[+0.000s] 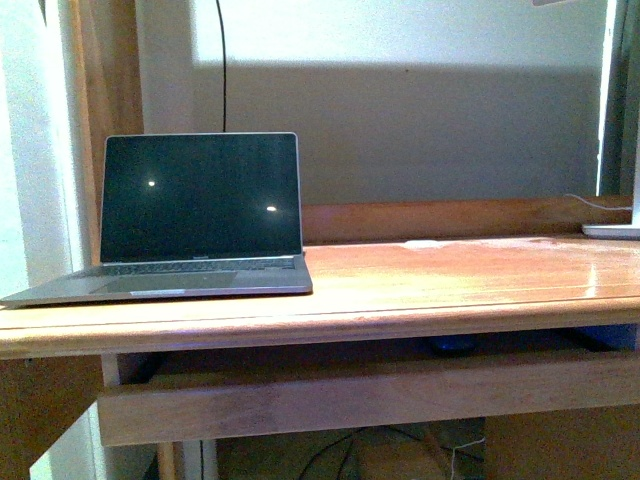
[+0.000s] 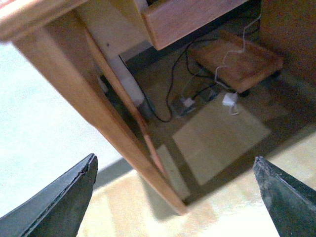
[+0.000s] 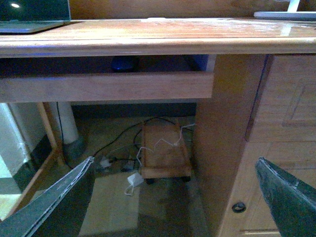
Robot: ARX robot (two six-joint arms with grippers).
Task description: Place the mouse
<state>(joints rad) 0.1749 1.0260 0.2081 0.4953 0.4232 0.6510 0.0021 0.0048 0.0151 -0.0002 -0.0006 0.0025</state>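
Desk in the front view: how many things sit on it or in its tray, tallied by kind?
Laptop, open, screen dark: 1
Mouse, in the tray: 1
Pale flat base at the right edge: 1
Small white item, too blurred to name: 1
Total: 4
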